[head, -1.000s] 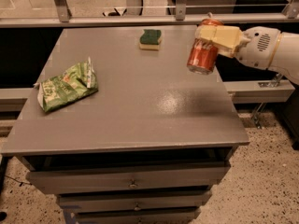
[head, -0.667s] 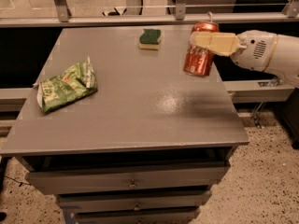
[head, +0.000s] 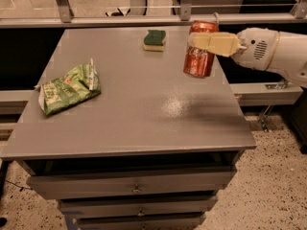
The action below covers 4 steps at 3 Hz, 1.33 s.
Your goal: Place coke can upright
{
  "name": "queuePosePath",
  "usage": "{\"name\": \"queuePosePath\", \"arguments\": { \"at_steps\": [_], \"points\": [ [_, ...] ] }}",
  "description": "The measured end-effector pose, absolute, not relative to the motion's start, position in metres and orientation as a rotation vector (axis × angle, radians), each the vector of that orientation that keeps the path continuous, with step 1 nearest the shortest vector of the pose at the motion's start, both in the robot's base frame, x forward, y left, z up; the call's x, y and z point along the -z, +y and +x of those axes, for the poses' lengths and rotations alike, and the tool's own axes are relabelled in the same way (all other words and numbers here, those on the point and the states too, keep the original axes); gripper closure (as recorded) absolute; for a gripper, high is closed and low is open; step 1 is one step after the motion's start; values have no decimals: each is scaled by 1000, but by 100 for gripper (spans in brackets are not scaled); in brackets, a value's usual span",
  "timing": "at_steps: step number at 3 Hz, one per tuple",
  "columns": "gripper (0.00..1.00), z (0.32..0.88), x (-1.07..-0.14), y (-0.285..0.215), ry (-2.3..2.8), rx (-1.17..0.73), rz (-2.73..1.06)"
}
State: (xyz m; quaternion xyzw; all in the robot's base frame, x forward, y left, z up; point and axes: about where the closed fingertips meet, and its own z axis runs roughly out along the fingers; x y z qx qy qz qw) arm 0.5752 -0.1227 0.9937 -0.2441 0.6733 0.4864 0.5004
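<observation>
The gripper (head: 200,36) reaches in from the right, over the far right part of the grey table (head: 144,109), at the end of a white arm (head: 268,49). It is clamped on the coke can (head: 197,62): one cream finger (head: 213,43) lies flat across the front of the can's upper half, and the other is hidden behind the can. The can stands upright in the grip, silver top uppermost, red body hanging down below the finger. Its base is above the tabletop, close to the table's right edge.

Just to the left of the gripper, near the table's far edge, lies a green sponge (head: 154,39) with a yellow underside, apart from the can. Well to the left of the gripper and nearer the camera, a crumpled green chip bag (head: 69,87) lies flat beside the table's left edge. Below and nearer than the gripper, under the table's front edge, is a stack of grey drawers (head: 136,188), all closed.
</observation>
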Motion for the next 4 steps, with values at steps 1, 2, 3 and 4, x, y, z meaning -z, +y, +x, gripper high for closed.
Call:
{"name": "queuePosePath", "arguments": {
  "at_steps": [1, 2, 3, 4],
  "points": [
    [100, 572, -997, -119, 1561, -1155, -659],
    [100, 562, -995, -107, 1381, -1121, -831],
    [100, 553, -982, -97, 1243, -996, -990],
    [100, 551, -963, -93, 1145, -837, -1105]
  ]
}}
